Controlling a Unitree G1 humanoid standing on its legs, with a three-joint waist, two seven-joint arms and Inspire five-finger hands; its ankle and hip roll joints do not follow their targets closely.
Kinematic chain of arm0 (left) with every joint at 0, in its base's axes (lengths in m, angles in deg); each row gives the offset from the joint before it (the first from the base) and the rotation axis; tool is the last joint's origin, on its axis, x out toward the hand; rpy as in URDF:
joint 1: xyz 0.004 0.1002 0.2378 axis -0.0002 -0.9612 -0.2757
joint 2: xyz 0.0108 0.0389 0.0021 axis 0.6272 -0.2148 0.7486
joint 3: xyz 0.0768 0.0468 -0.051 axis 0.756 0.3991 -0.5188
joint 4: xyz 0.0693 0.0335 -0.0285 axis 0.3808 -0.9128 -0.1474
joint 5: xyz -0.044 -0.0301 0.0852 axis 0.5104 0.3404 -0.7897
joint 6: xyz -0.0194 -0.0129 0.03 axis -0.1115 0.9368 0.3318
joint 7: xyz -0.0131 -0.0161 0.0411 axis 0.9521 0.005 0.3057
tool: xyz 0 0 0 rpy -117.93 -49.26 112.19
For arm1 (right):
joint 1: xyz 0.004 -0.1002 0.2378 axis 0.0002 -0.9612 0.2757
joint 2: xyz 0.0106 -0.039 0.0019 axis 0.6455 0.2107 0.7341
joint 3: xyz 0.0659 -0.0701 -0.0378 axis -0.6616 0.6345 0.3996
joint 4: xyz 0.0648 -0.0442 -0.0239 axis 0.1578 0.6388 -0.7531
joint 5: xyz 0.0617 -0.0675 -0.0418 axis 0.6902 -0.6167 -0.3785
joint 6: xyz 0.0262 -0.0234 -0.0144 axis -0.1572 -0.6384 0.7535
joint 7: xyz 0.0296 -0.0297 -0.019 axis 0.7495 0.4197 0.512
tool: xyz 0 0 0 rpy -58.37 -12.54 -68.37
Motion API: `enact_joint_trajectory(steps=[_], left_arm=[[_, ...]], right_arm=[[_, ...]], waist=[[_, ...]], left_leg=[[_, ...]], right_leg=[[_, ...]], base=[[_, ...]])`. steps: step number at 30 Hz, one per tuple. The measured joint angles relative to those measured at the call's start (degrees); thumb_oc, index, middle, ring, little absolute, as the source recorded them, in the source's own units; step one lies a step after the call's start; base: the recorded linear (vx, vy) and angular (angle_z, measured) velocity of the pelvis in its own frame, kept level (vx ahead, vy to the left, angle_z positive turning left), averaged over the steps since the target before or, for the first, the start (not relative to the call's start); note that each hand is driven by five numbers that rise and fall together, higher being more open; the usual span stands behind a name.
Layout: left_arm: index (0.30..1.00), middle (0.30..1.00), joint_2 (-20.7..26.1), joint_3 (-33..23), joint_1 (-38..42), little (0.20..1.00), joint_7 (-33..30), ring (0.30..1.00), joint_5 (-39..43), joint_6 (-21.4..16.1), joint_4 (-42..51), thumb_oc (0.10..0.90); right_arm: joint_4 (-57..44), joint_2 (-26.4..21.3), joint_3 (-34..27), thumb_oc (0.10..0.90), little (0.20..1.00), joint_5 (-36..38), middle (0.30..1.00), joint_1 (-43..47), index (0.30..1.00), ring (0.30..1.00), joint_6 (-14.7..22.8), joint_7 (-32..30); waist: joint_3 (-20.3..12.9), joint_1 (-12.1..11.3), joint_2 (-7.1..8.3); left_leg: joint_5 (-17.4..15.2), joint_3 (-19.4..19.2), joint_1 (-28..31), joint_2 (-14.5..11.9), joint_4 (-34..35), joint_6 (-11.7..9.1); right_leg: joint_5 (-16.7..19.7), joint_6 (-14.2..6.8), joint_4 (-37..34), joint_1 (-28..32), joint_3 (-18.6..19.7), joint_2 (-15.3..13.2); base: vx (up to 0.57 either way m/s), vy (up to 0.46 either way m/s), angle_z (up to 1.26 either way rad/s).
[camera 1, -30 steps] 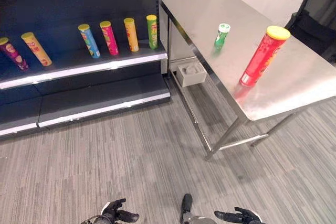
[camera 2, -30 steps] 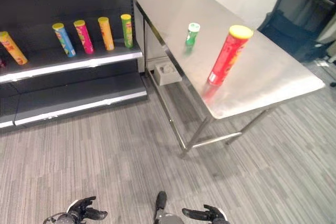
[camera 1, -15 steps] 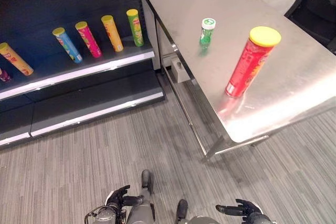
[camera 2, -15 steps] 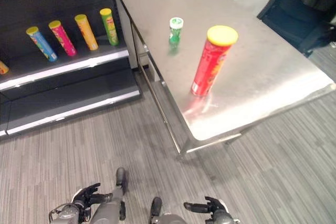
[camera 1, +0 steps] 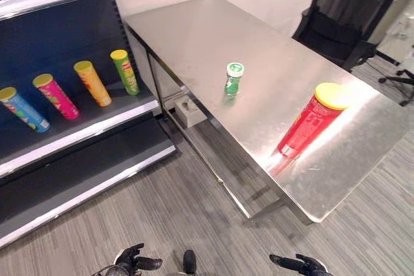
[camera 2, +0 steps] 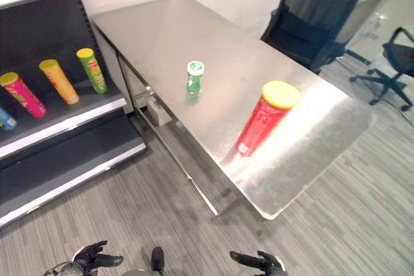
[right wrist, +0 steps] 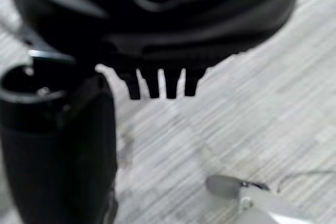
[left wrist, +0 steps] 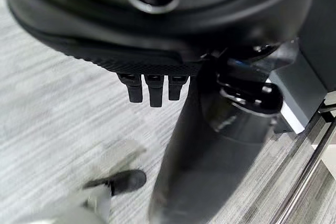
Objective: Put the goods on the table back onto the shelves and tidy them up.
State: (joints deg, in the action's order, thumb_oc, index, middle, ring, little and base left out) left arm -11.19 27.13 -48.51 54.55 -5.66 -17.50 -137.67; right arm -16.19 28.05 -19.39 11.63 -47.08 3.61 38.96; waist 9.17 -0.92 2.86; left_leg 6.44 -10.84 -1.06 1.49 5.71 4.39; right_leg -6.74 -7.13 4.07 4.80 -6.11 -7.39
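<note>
At the far left stands a dark metal shelf unit [camera 1: 77, 137] with pale front edges. On its middle board four tall tubular cans stand upright in a row: a blue can with a yellow lid [camera 1: 23, 109], a pink can with a yellow lid [camera 1: 56, 96], an orange can with a yellow lid [camera 1: 92, 83] and a green can with a yellow lid [camera 1: 124, 72], each just beside the next.

Low at the near edge of the head views, over the grey striped carpet [camera 1: 187, 211], the left hand [camera 1: 131, 262] hangs well short of the shelf, its fingers loosely spread and relaxed, holding nothing. Its wrist view shows short dark fingertips [left wrist: 151, 88] pointing down at the carpet.

To the right of the shelf stands a long brushed-steel table [camera 1: 213, 37]. Near its middle stands a small green bottle with a white cap [camera 1: 233, 79], upright. Further right, well apart from it, a tall red tubular can with a yellow lid [camera 1: 309, 121] stands close to the table's near edge.

The right hand [camera 1: 299, 265] hangs low below the table's corner, fingers stretched out and empty. A black office chair [camera 1: 336, 11] stands behind the table.
</note>
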Motion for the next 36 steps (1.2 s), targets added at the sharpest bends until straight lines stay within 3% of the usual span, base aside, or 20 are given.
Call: enact_joint_trajectory(steps=[4, 7, 9, 11, 12, 14, 17, 19, 22, 31, 36], left_arm=[[0.900, 0.900, 1.73, -0.59, -0.25, 0.900, -0.07, 0.900, 0.01, 0.33, 0.17, 0.800], [0.900, 0.900, 1.88, -1.98, -1.96, 0.900, 0.06, 0.900, -0.01, 0.56, 3.27, 0.800], [0.900, 0.900, 1.16, -2.33, -3.86, 0.900, 0.11, 0.900, -0.32, 1.09, 4.21, 0.800], [0.900, 0.900, -0.30, -4.57, -7.17, 0.900, 0.18, 0.900, -0.52, 1.05, 6.03, 0.800], [0.900, 0.900, -0.71, -4.83, -7.47, 0.900, 0.25, 0.900, -1.58, 1.05, 5.93, 0.800], [0.900, 0.900, -1.04, -4.46, -7.07, 0.900, 1.50, 0.900, -2.55, 0.90, 7.13, 0.800], [0.900, 0.900, -2.19, -4.37, -7.39, 0.900, 3.18, 0.900, -2.63, 0.84, 8.81, 0.800], [0.900, 0.900, -2.33, -3.74, -7.59, 0.900, 3.93, 0.900, -2.71, 0.67, 9.83, 0.800], [0.900, 0.900, -2.27, -2.34, -8.25, 0.900, 4.14, 0.900, -3.30, 0.59, 10.50, 0.800], [0.900, 0.900, -2.04, -2.22, -10.11, 0.900, 4.70, 0.900, -4.38, 0.28, 9.37, 0.800], [0.900, 0.900, -2.05, -2.20, -10.62, 0.900, 4.72, 0.900, -4.46, -0.03, 9.31, 0.800]], right_arm=[[0.08, -3.62, -6.85, 0.800, 0.900, 3.22, 0.900, -2.15, 0.900, 0.900, -0.31, -1.21], [-1.51, -9.91, -17.69, 0.800, 0.900, 6.55, 0.900, -6.78, 0.900, 0.900, -1.23, -2.39], [-14.60, -17.26, -24.22, 0.800, 0.900, 7.75, 0.900, -12.64, 0.900, 0.900, -2.85, -4.02], [-34.93, -27.95, -28.35, 0.800, 0.900, 7.56, 0.900, -16.91, 0.900, 0.900, -1.06, -6.93], [-41.98, -30.99, -28.48, 0.800, 0.900, 7.54, 0.900, -17.02, 0.900, 0.900, -1.28, -7.09], [-53.63, -36.24, -28.08, 0.800, 0.900, 7.51, 0.900, -13.06, 0.900, 0.900, 3.83, -5.47], [-69.61, -37.22, -25.10, 0.800, 0.900, 10.92, 0.900, -6.73, 0.900, 0.900, 8.79, -0.80], [-72.08, -37.38, -21.66, 0.800, 0.900, 13.88, 0.900, -1.94, 0.900, 0.900, 11.11, 1.78], [-71.69, -38.42, -16.45, 0.800, 0.900, 18.00, 0.900, 2.34, 0.900, 0.900, 11.53, 4.84], [-72.37, -38.38, -9.09, 0.800, 0.900, 28.58, 0.900, 6.51, 0.900, 0.900, 11.23, 9.77], [-72.39, -38.39, -6.49, 0.800, 0.900, 29.40, 0.900, 6.52, 0.900, 0.900, 10.91, 12.07]], waist=[[0.42, 0.58, 1.50], [0.62, 2.10, 2.36], [0.27, 4.09, 1.21], [0.07, 7.29, 0.61], [-0.06, 8.31, 0.21], [-0.14, 7.73, 0.56], [-0.52, 6.03, -0.21], [-0.87, 3.79, -0.74], [-1.10, 0.64, -0.86], [-1.47, -0.81, -0.90], [-2.52, -0.97, -0.73]], left_leg=[[-0.74, -2.65, -0.14, -0.04, 0.26, -0.78], [-0.22, -2.85, -0.31, -1.71, 0.22, -2.58], [-0.08, -3.06, -0.30, -2.53, 0.25, -3.46], [0.52, -4.26, 0.40, -3.66, 0.13, -4.67], [0.75, -4.41, 0.94, -4.00, 0.05, -5.19], [0.76, -4.75, 1.87, -5.51, 0.06, -5.94], [0.92, -4.77, 2.27, -6.18, 0.01, -6.23], [0.93, -4.40, 2.27, -6.15, 0.01, -6.25], [1.03, -2.80, 2.31, -5.40, -0.02, -6.38], [1.07, -0.80, 2.26, -4.63, 0.01, -6.33], [1.05, 0.02, 2.05, -4.55, 0.04, -6.34]], right_leg=[[3.49, -2.63, -2.60, -2.90, -0.08, -5.09], [5.88, -2.02, -5.38, -2.58, -0.17, -3.55], [6.91, -1.59, -7.88, -1.67, -0.06, -2.63], [8.62, -0.90, -9.86, -0.62, 0.63, -1.52], [8.62, -0.87, -9.80, -0.28, 0.81, -1.09], [8.49, -0.73, -9.86, 0.30, 1.42, 0.09], [8.37, -0.47, -9.85, 0.63, 1.45, 0.82], [8.29, -0.39, -9.85, 1.07, 1.07, 0.81], [7.70, 0.02, -9.83, 2.25, -1.08, 0.23], [7.40, -0.15, -9.45, 3.37, -3.15, 0.02], [7.23, -0.26, -9.45, 3.62, -3.98, 0.02]], base=[[0.01, 0.022, -0.44], [0.02, 0.005, -0.14], [0.01, -0.017, -0.18], [0.01, -0.048, -0.32], [0.02, -0.059, -0.30], [0.05, -0.061, -0.15], [0.02, -0.056, -0.01], [0.01, -0.042, 0.13], [0.03, -0.044, 0.34], [0.02, -0.034, 0.13], [0.02, -0.019, 0.08]])
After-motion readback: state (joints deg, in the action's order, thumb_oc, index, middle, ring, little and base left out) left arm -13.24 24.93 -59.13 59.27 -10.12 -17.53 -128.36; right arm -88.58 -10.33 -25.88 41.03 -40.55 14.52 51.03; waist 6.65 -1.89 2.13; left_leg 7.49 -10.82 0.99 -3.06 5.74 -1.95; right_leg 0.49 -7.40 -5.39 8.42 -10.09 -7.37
